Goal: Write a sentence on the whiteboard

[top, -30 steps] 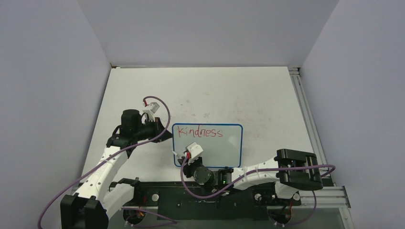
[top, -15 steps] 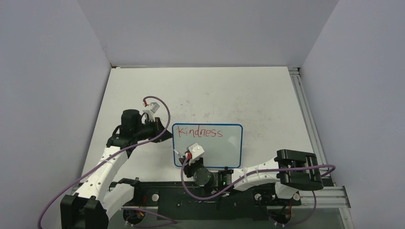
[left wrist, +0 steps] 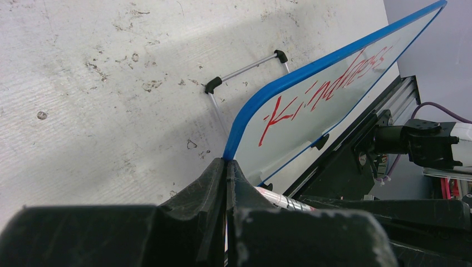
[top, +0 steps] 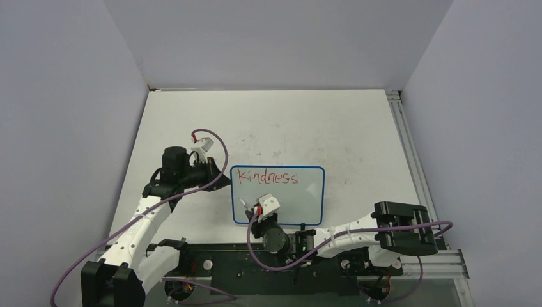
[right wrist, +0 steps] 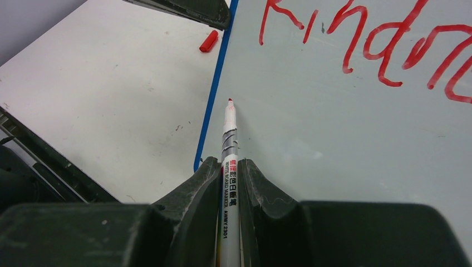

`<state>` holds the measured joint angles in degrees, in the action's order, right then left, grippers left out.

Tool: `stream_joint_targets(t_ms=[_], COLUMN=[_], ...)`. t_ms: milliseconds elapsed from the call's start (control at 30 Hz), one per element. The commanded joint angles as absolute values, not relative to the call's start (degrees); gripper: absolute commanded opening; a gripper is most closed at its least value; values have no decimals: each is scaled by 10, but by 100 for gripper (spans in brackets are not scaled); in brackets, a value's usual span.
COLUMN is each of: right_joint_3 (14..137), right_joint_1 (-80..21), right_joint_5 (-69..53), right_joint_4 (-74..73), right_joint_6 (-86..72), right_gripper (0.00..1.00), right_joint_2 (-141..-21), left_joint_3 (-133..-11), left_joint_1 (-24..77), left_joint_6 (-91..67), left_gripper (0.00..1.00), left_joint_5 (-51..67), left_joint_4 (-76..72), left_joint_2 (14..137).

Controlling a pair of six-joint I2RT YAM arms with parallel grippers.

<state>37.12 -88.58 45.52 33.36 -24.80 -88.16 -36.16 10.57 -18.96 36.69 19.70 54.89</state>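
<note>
Scuffed white desk (top: 332, 121), gray walls. The whiteboard (top: 303, 198) sits center-front, "Kindness" in red. Left hand (left wrist: 226, 166) clamps its blue left edge. Right hand (right wrist: 229, 165) pinches marker (right wrist: 229, 125), tip over board's lower-left corner.

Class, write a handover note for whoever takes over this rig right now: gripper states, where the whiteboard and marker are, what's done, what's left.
Left gripper: shut on the whiteboard's left frame edge.
Right gripper: shut on the marker, tip uncapped, over the board's blank lower left.
Red cap: on the table beside the board.
Done: "Kindness" in red along the top.
Left: the rest of the sentence.
</note>
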Motion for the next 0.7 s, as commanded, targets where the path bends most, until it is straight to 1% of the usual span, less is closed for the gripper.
stream_joint_targets(t_ms=[0,667], right_joint_3=[365,398], right_joint_1=[-889,-881], right_joint_5=[488,500], right_joint_4=[348,309], right_joint_6=[-262,-274], right_gripper=[5,5], right_joint_2=[-852,-876], left_joint_3=[-385,-384], left_joint_1=[110,111], left_joint_6=[-189,-189], left_gripper=[0,0], left_joint_5=[371,372], left_joint_4=[194,194], left_joint_2=[546,543])
